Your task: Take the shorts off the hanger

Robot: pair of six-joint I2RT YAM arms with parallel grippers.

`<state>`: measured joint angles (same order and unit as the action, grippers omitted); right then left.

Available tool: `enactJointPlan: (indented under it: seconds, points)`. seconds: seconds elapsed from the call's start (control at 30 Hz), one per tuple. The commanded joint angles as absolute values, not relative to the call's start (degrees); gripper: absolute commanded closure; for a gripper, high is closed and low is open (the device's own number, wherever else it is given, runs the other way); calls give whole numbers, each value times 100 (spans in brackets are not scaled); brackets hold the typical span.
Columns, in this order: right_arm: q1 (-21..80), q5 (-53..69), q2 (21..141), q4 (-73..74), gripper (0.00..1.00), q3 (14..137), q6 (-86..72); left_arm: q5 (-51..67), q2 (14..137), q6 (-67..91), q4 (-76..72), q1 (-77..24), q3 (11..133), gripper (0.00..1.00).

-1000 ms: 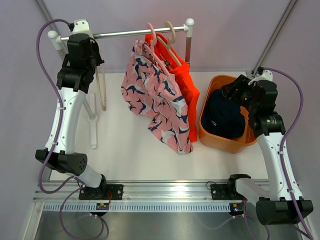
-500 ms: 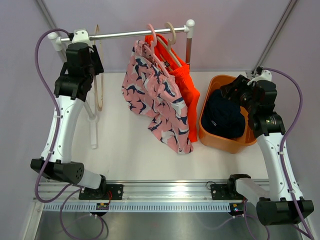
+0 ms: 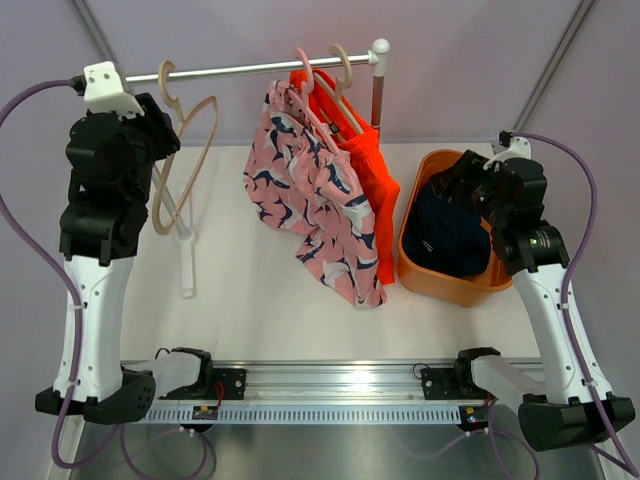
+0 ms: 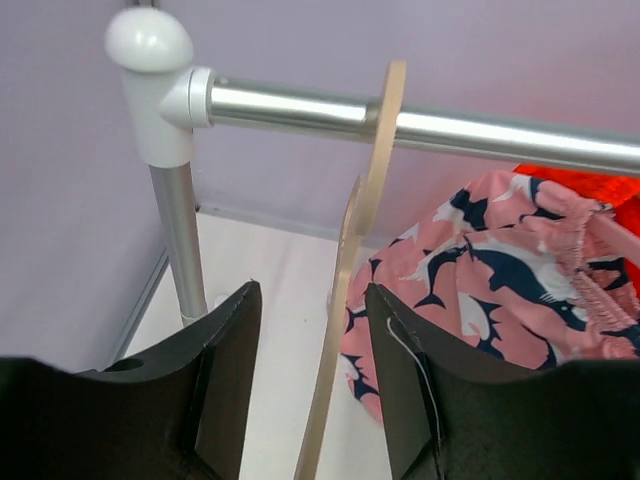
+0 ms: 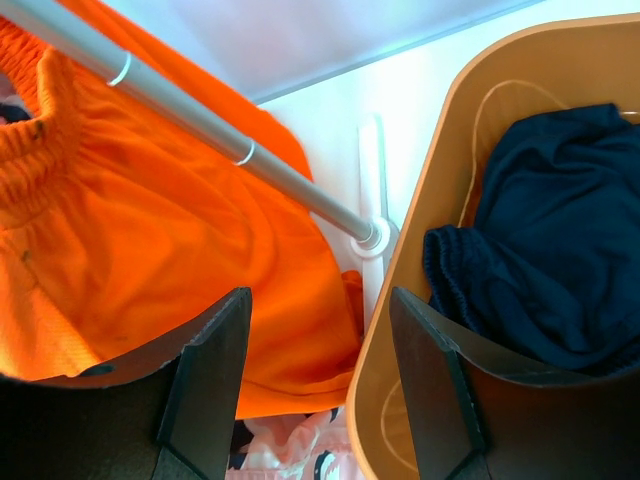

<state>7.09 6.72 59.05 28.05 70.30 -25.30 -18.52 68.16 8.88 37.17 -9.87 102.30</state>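
The pink patterned shorts (image 3: 315,195) and the orange shorts (image 3: 370,170) hang on hangers from the silver rail (image 3: 250,67). The navy shorts (image 3: 448,232) lie in the orange tub (image 3: 420,265). An empty beige hanger (image 3: 183,140) hangs at the rail's left end. My left gripper (image 4: 305,310) is open, its jaws either side of the beige hanger (image 4: 345,290) without touching it; the pink shorts (image 4: 500,275) show to its right. My right gripper (image 5: 320,320) is open and empty above the tub's rim (image 5: 400,330), between the orange shorts (image 5: 150,230) and the navy shorts (image 5: 550,260).
The rack's white feet (image 3: 187,262) stand on the table at the left. Its right post (image 3: 377,95) rises beside the orange shorts. Purple walls close in the back and both sides. A metal rail (image 3: 330,395) runs along the near edge.
My left arm has drawn back to the left and toward the camera, letting go of the beige hanger, which now hangs on the rail. The right arm has shifted slightly.
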Motion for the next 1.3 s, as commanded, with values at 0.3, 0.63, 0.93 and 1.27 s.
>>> enactJointPlan:
  seconds: [0.3,0.63,0.93,1.27]
  points:
    - [1019,387,5862,3041,35,7523,-2382,-1423,6960,747,3489,-2547,11170,45]
    - [1099,264,5783,3260,35,7611,-2320,-1705,8147,967,2998,-3831,11294,43]
    - [1107,88,5616,3498,34,7603,-2206,-1731,8727,1257,2522,-3937,11364,36]
    - [1107,44,5493,3630,34,7629,-2162,-2319,9650,1231,2443,-4043,11786,36]
